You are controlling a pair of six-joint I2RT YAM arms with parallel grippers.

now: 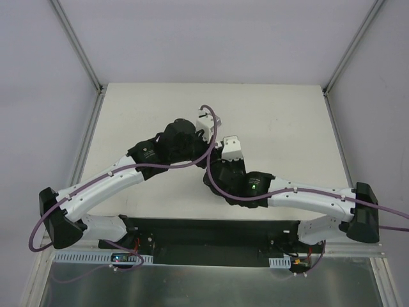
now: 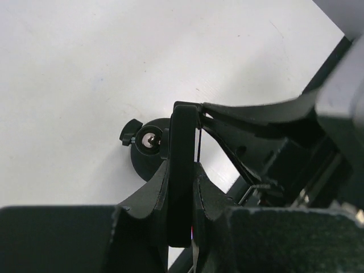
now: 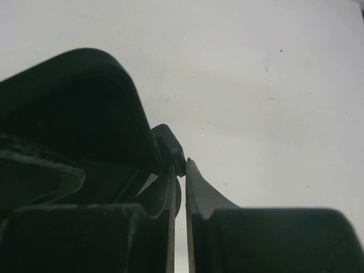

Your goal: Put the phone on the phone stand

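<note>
- The phone [image 2: 182, 125] is seen edge-on in the left wrist view, clasped between the fingers of the left gripper [image 2: 182, 168].
- The phone stand [image 2: 145, 162] is held above the white table [image 1: 287, 115], directly beyond the phone, showing its disc base and a side knob; whether phone and stand touch cannot be told.
- The right gripper [image 3: 179, 165] has its jaws drawn together with only a sliver between them, its tips at the phone's far end.
- Both arms meet mid-table.
</note>
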